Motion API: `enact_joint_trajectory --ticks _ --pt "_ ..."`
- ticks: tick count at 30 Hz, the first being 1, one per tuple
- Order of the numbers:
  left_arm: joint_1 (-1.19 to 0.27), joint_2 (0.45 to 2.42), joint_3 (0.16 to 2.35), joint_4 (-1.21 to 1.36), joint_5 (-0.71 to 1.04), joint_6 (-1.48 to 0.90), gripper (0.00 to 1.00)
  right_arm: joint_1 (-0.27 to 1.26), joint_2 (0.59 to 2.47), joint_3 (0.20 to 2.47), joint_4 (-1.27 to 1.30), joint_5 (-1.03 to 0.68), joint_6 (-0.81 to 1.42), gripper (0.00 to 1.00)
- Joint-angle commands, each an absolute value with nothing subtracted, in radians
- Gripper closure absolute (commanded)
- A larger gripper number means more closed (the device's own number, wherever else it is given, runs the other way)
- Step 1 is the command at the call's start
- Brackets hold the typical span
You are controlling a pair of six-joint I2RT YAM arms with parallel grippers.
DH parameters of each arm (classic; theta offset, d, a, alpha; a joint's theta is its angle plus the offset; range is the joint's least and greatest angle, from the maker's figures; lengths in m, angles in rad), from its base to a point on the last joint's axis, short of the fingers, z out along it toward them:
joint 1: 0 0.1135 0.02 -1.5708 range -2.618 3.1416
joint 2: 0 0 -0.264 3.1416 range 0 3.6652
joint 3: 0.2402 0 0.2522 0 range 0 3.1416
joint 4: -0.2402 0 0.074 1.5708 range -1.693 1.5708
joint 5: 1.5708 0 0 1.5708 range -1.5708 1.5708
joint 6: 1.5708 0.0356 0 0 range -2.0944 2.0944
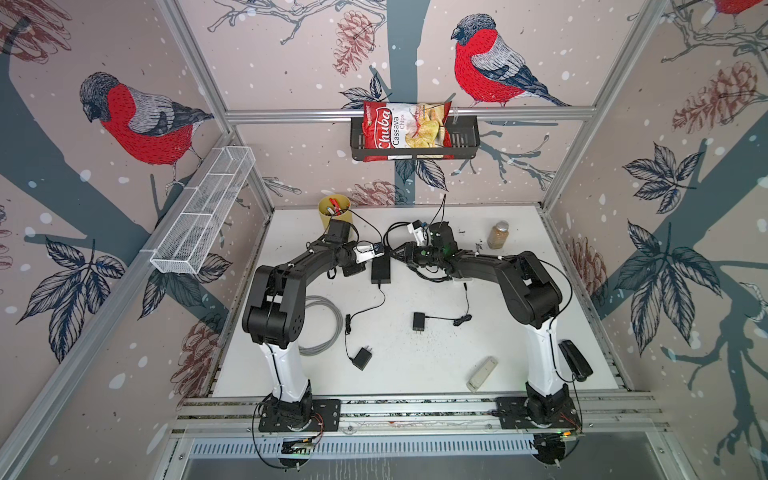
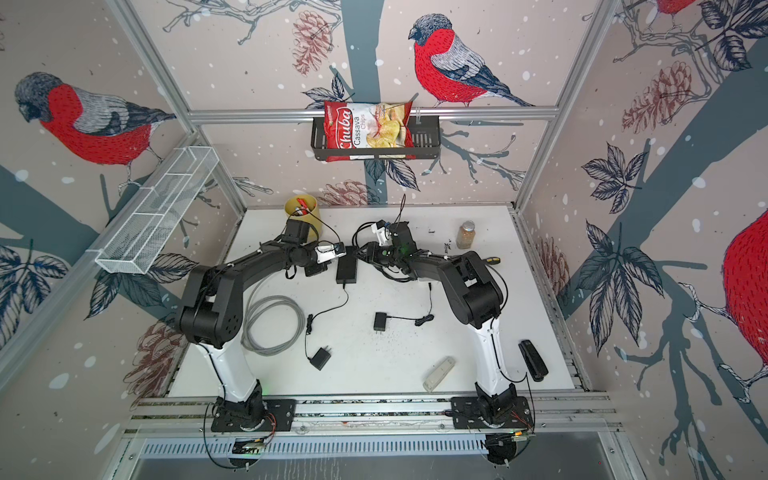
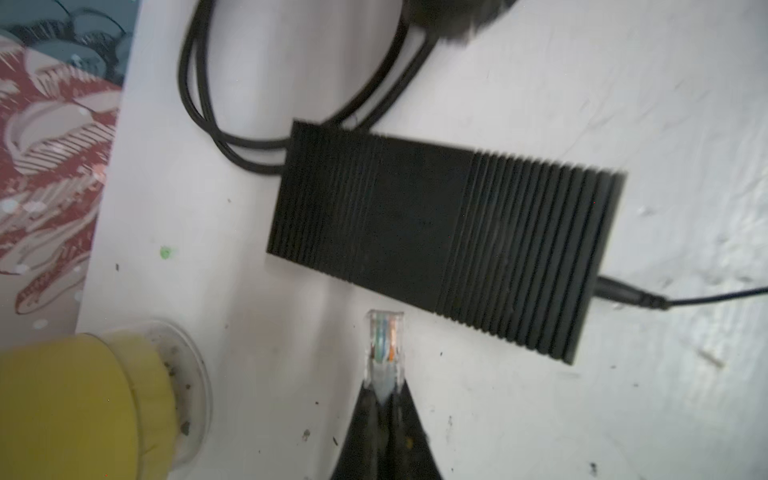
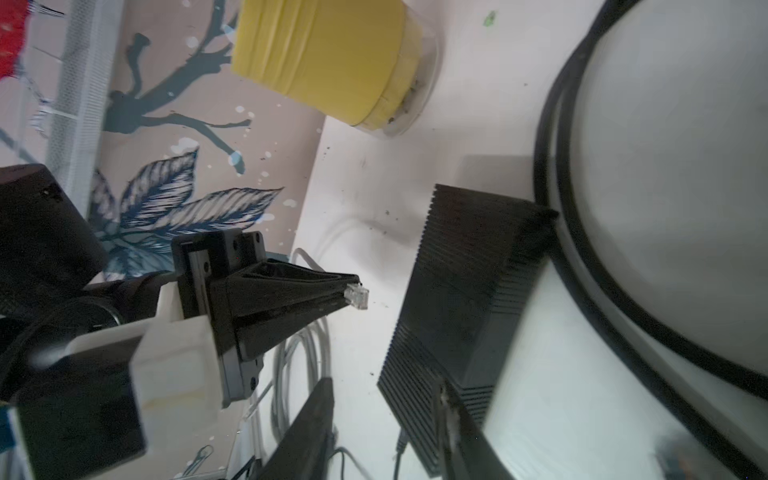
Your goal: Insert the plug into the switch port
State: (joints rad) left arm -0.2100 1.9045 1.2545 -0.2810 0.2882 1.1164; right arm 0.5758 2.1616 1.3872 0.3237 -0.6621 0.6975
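Step in hand: line the plug up with a port, then push it in.

Left pincer (image 3: 384,388): clamped on the back end of the clear plug (image 3: 384,343). The contact end sticks out free, and coloured wires show through it. The plug is just beside a long edge of the switch (image 3: 449,241), apart from it and not entered.

In a top view the switch (image 1: 381,268) lies on the table (image 1: 519,353), toward 11 o'clock from the middle. The plug comes at it from the 9 o'clock side. The yellow cup (image 1: 334,212) stands at 11 o'clock from the switch.

Right pincer (image 4: 384,386): fingers apart, one over the switch and the other off beside its long edge. Cannot tell whether either finger touches it.

Ports: not visible in any view.

How to do it well (judgement):
- Close the right pincer on the switch first; otherwise the box probably slides toward 3 o'clock under the push.
- The plug looks slightly skewed to the edge, so square it before advancing.
- The grip sits far back and the plug may pivot, so push slowly and straight.
- The latch side must match the port; its orientation cannot be read here.
- Keep the grey cable (image 1: 324,328) slack.
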Motion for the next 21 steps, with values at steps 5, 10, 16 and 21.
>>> enact_joint_trajectory --ticks 5,10,16,21 --pt "-0.19 1.967 1.247 -0.25 0.233 1.168 1.0 0.603 2.206 1.506 0.041 -0.486 0.534 0.53" --pt "-0.186 1.992 1.263 -0.227 0.245 1.185 1.0 0.609 2.258 1.596 -0.038 -0.435 0.514 0.48" --pt "-0.203 2.007 1.284 -0.246 0.3 1.221 1.0 0.614 2.292 1.63 -0.041 -0.426 0.511 0.45" --pt "-0.226 2.004 1.297 -0.262 0.334 1.229 1.0 0.628 2.312 1.652 -0.052 -0.454 0.476 0.42"
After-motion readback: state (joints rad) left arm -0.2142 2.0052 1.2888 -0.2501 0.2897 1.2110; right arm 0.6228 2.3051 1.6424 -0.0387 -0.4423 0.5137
